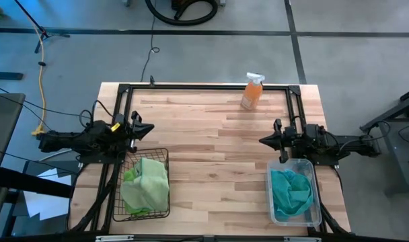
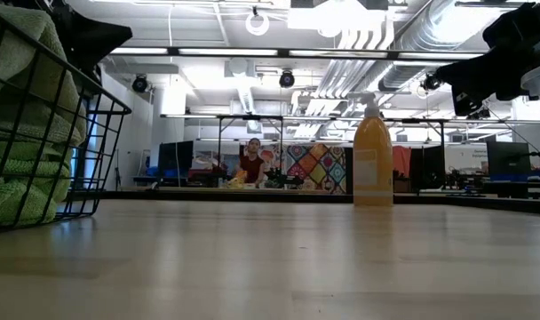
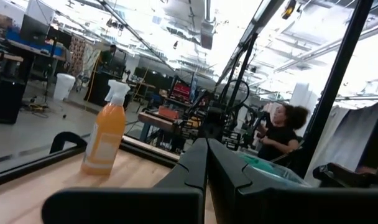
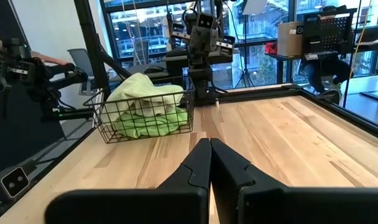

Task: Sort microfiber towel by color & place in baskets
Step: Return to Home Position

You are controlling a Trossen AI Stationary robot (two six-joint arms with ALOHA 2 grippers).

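Lime green microfiber towels (image 1: pixel 145 185) lie piled in the black wire basket (image 1: pixel 165 156) at the near left; they also show in the right wrist view (image 4: pixel 148 106). Turquoise towels (image 1: pixel 290 191) lie in the clear plastic basket (image 1: pixel 316 195) at the near right. My left gripper (image 1: pixel 151 127) is shut and holds nothing, drawn back at the left edge just beyond the wire basket. My right gripper (image 1: pixel 262 140) is shut and holds nothing, drawn back at the right edge just beyond the plastic basket. Both point toward the table's middle.
An orange spray bottle (image 1: pixel 252 91) with a white nozzle stands upright at the far edge, right of centre. A black frame rail (image 1: pixel 204 86) runs along the far edge. Bare wood lies between the two baskets. People show in the room beyond the table.
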